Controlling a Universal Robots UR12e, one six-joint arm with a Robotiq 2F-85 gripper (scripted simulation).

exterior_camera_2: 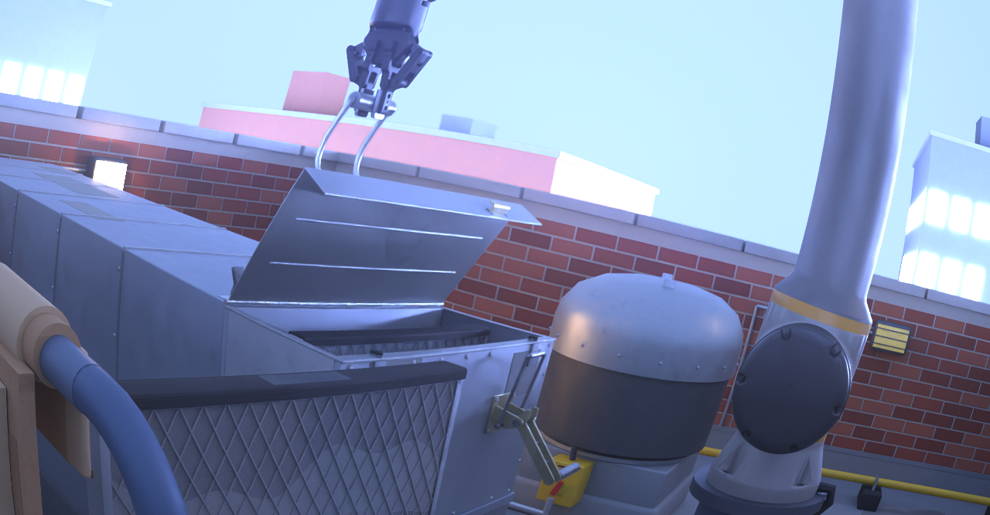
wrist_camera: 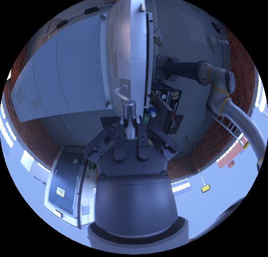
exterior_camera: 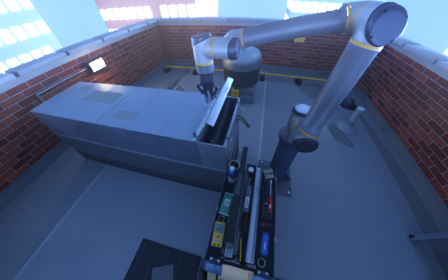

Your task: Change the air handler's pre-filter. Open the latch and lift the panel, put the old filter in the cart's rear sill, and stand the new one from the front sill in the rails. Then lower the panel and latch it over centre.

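Observation:
A filter stands in the open bay of the air handler; only its dark top edge and a strip of mesh show. The hinged panel is raised and leans over the bay. My gripper is closed on the panel's U-shaped handle, with a finger on each side of the bar. The latch hangs open on the housing's end wall. Another filter, with a dark frame and diamond mesh, stands in the cart.
A brick parapet runs behind the air handler. A round grey tank stands beside the latch end. My arm's pedestal stands between tank and cart. The cart's tray holds several tools. A yellow pipe runs along the far wall.

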